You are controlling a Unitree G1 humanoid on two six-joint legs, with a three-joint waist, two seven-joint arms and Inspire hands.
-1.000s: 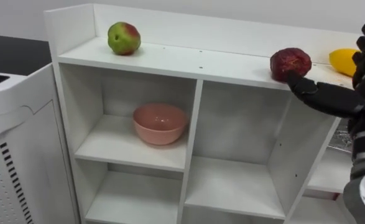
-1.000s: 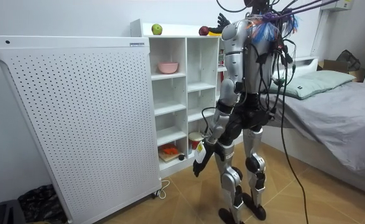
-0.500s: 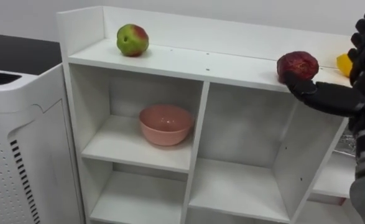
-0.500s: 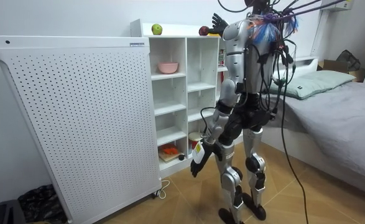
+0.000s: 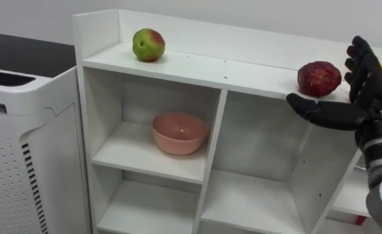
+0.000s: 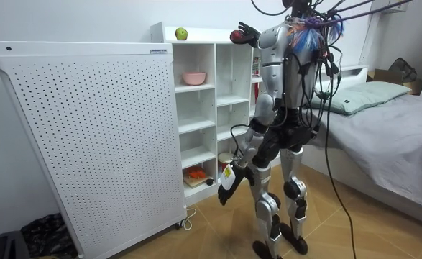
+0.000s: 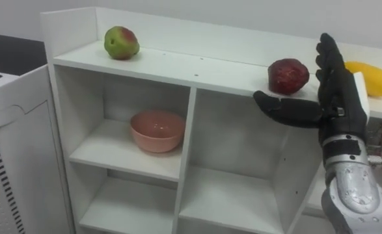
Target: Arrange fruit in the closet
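One target: dark red fruit [image 5: 319, 78] on top shelf [image 5: 197, 65] | right hand [image 5: 371, 92] spread open just beside it | centre palm, then close evenly.

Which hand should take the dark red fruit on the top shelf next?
Right. The right hand is up and open just beside the red fruit on top of the shelf. The left hand hangs low by the hip, far below that level.
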